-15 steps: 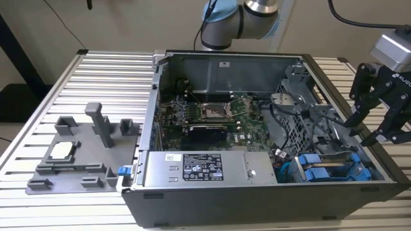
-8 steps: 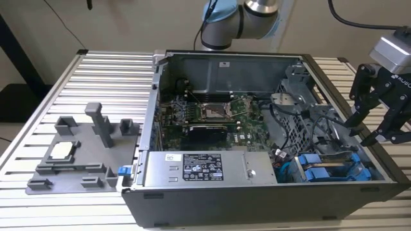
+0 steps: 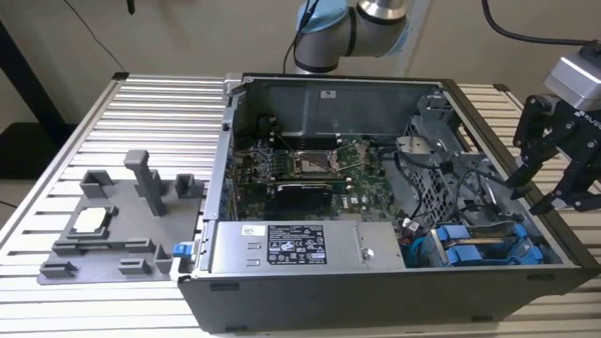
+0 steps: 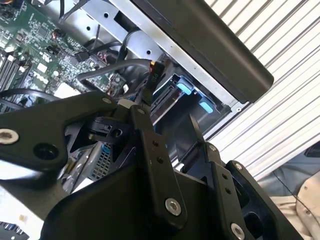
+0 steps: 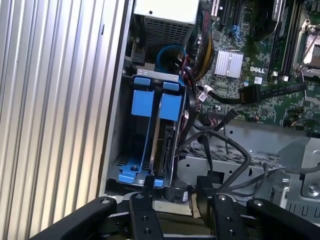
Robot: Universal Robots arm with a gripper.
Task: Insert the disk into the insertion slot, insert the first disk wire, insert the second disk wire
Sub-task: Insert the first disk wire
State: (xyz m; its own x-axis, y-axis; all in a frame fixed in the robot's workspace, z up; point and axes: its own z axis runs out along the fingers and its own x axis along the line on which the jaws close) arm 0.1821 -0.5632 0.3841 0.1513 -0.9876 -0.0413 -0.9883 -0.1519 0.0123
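Hand (image 3: 530,198) hangs open above the computer case (image 3: 376,303) edge, near the blue-framed disk (image 3: 466,253).

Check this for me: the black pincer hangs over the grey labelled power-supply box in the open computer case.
Wrong. In the exterior view the black pincer hangs at the view's right, by the blue plastic drive caddies, not over the grey labelled power-supply box.
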